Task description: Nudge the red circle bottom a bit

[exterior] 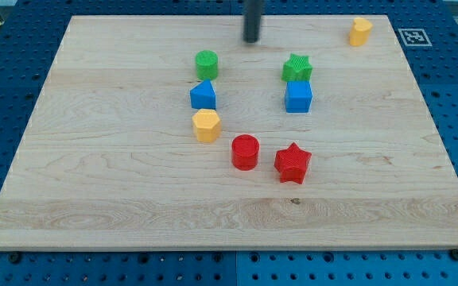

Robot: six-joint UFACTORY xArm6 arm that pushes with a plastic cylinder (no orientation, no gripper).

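Note:
The red circle (245,152) sits near the middle of the wooden board (94,175). A red star (293,163) lies just to its right, a small gap between them. My tip (250,39) is near the view's top, well above the red circle and apart from every block. It stands between the green circle (207,63) on its left and the green star (296,68) on its right.
A blue block (203,95) sits below the green circle, with a yellow hexagon (206,125) under it. A blue cube (298,97) sits under the green star. A yellow block (360,31) is at the top right corner.

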